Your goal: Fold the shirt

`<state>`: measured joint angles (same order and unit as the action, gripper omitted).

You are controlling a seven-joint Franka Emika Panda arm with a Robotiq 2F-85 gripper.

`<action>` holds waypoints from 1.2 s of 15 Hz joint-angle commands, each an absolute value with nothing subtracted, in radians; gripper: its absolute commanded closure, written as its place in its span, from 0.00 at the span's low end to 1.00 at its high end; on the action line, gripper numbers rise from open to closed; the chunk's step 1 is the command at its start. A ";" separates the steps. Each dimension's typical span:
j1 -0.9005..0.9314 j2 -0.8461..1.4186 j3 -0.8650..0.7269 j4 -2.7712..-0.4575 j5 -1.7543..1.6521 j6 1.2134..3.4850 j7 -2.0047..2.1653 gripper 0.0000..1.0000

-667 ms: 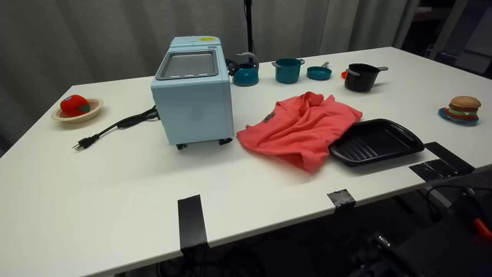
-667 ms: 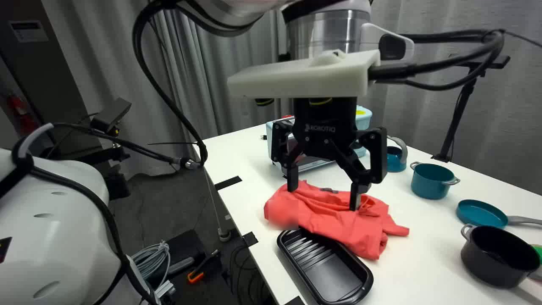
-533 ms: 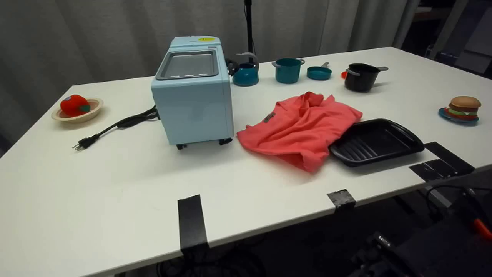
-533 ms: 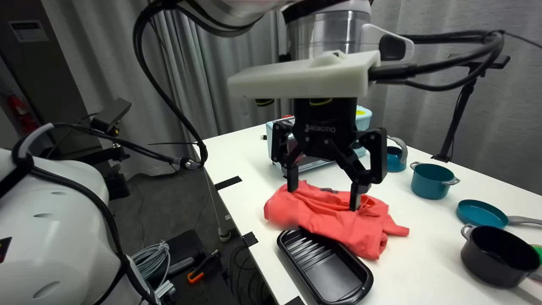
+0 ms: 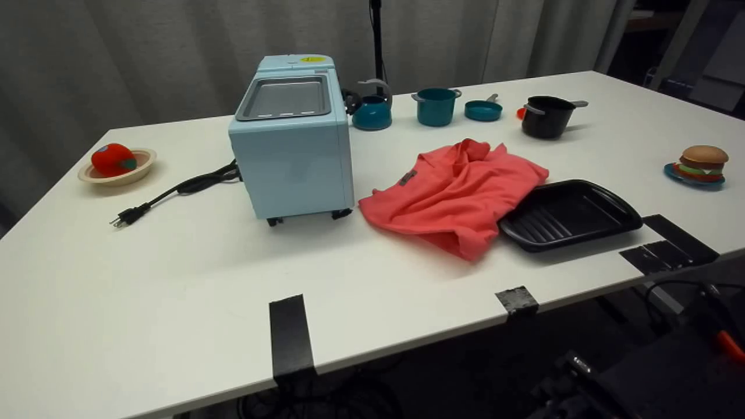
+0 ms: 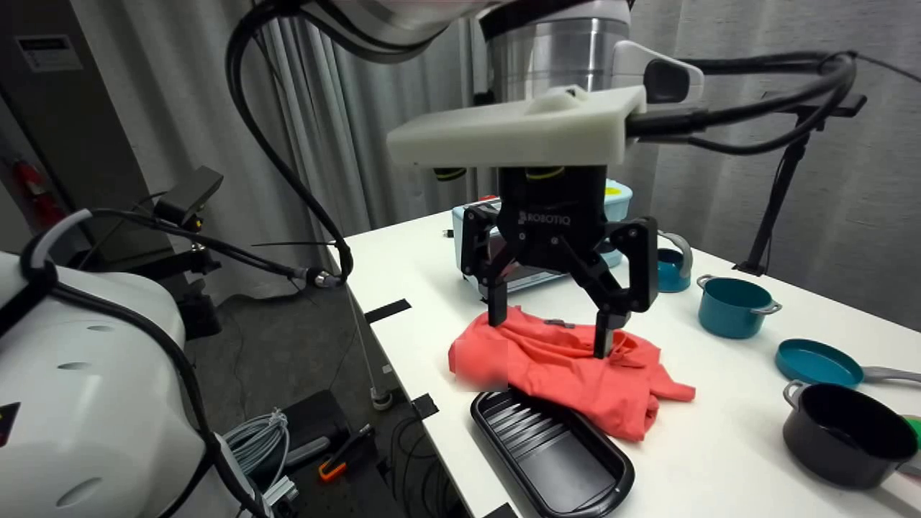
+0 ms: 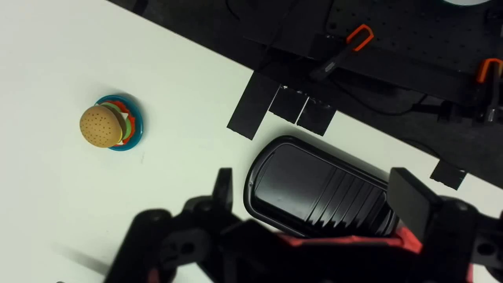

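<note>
Gripper [image 6: 550,332] hangs spread wide holding nada, prob bc rumpled shirt [image 5: 457,198] near taped tabletop [image 5: 384,291] edge needs grabbing b4 folding.

In an exterior view, a toaster oven [image 6: 620,207] is standing behind the gripper [image 6: 550,332], and a black tray [image 6: 555,455] is lying below it. To the gripper's right, a teal pot [image 6: 732,316] is standing.

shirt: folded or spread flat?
Neither. The shirt lies rumpled: bunched creases and uneven edges in both exterior views, one side overlapping the black tray.
</note>
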<state>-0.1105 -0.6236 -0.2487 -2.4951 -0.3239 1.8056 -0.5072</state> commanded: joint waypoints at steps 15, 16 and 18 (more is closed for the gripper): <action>0.052 -0.343 -0.123 -2.375 -0.261 2.087 -0.534 0.00; 0.060 -0.325 -0.108 -2.381 -0.256 2.110 -0.533 0.00; 0.077 -0.295 -0.078 -2.392 -0.243 2.153 -0.527 0.00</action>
